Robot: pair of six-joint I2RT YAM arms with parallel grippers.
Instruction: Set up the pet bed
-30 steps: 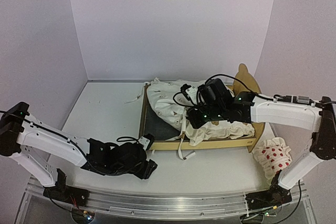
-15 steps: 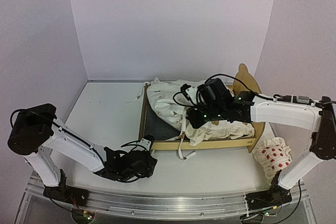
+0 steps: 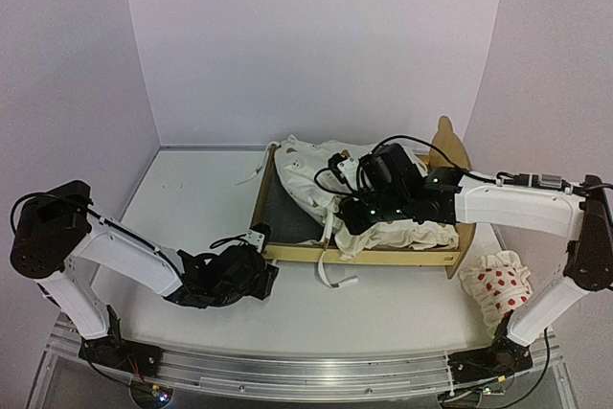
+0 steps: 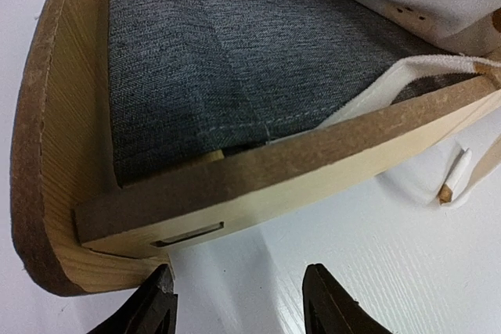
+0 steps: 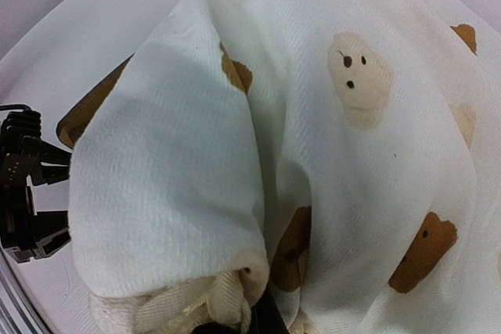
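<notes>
The pet bed (image 3: 388,258), a light plywood frame with a bear-ear headboard (image 3: 443,133) and a dark grey felt base (image 3: 287,210), lies in the middle of the table. A cream bear-print cushion (image 3: 316,179) is bunched over its right half. My right gripper (image 3: 349,221) is shut on a fold of the cushion (image 5: 313,115), with its fingers buried in the cloth. My left gripper (image 3: 266,273) is open and empty on the table, just in front of the bed's near left corner (image 4: 117,228). In the left wrist view its fingertips (image 4: 155,307) stand apart below the front rail (image 4: 313,166).
A white red-dotted pillow (image 3: 494,284) lies at the right, beside the right arm's base. A loose cushion tie (image 3: 337,280) trails over the front rail onto the table and also shows in the left wrist view (image 4: 458,181). White walls stand behind and to both sides.
My left gripper has swung from the table's front up to the bed's near left corner. The cushion has shifted a little. The bed has turned slightly.
</notes>
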